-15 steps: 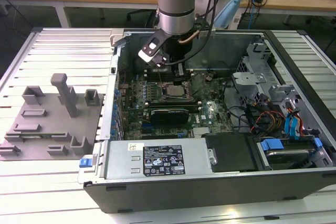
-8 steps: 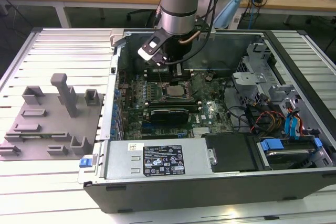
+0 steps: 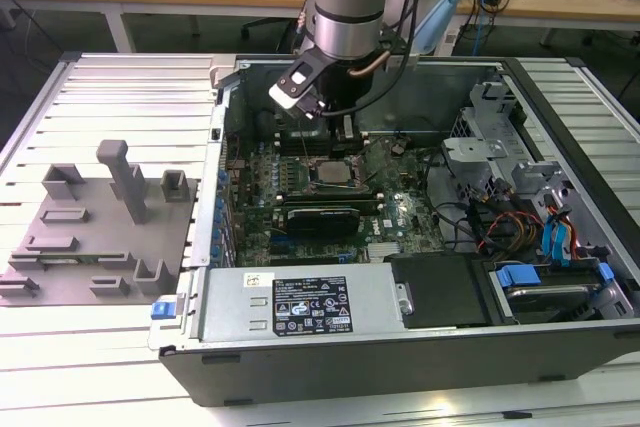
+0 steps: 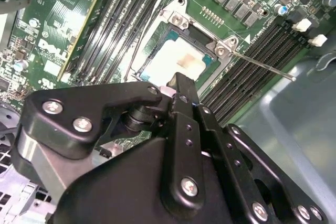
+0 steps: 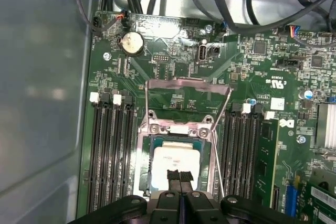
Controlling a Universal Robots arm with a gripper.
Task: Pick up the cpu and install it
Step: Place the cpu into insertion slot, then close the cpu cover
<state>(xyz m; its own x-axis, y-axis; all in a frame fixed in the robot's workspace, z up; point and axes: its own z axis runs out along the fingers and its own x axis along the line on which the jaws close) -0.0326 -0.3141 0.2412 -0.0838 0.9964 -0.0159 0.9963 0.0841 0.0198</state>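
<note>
The cpu [image 5: 173, 158], a pale silvery square chip, lies flat in the open socket on the green motherboard [image 5: 173, 61] inside the computer case. It also shows in the second wrist view [image 4: 173, 59] and in the exterior view [image 3: 328, 169]. My gripper [image 5: 179, 174] is shut, its two black fingers pressed together with the tips right over the chip's top, and nothing shows between them. In the second wrist view the gripper [image 4: 181, 80] covers one edge of the chip. The socket's metal load plate [image 5: 189, 95] stands swung up and its thin lever [image 4: 262, 66] sticks out sideways.
Rows of black memory slots [image 5: 105, 150] flank the socket on both sides. A grey power supply [image 3: 300, 307] with a white label lies at the case's front, and drive cages and cables [image 3: 500, 222] are at the exterior view's right. A grey fixture plate [image 3: 100, 227] sits outside the case.
</note>
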